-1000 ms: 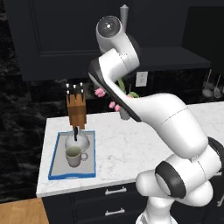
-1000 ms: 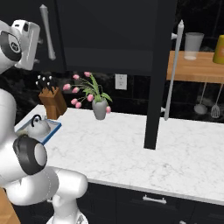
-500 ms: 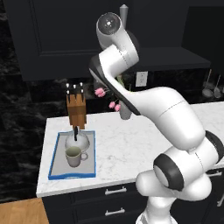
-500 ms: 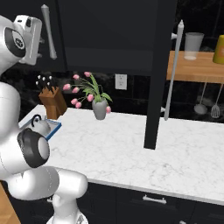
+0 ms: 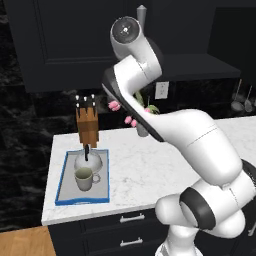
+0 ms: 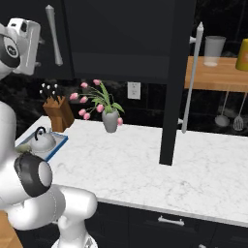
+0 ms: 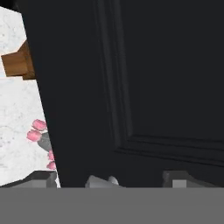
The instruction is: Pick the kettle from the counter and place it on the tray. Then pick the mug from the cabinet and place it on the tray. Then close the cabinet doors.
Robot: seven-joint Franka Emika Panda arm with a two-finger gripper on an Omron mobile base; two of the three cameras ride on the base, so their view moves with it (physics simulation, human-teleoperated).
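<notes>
a: since a second ago the arm has let its upper links sink slightly, and the hand camera sits right against a black panelled door (image 7: pixel 144 87).

b: and the tray (image 5: pixel 64 186)?

a: loaded already. kettle (image 5: pixel 88 161) and mug (image 5: pixel 85 178) both sit inside its blue rim, kettle behind, mug in front, just beside the knife block (image 5: pixel 88 127) on the counter (image 5: pixel 145 170). only the doors are left, i'd judge.

b: which ones are open?

a: the right cabinet door (image 6: pixel 174 82) stands edge-on over the counter, its silver bar handle (image 6: pixel 190 80) facing out. the left one looks nearly flush, its handle (image 6: pixel 54 35) just beside the wrist.

b: fingers?

a: i cannot tell. small grey stubs show at the bottom of the hand view, but not how far apart they are, and the silver door handle shows between them.

b: how will a door handle?

a: stiff, flat, hinged, so it only swings. no need to grasp; push on the panel face away from the hinge, or hook the bar. the lacquer looks slick, so pads might slide.
</notes>
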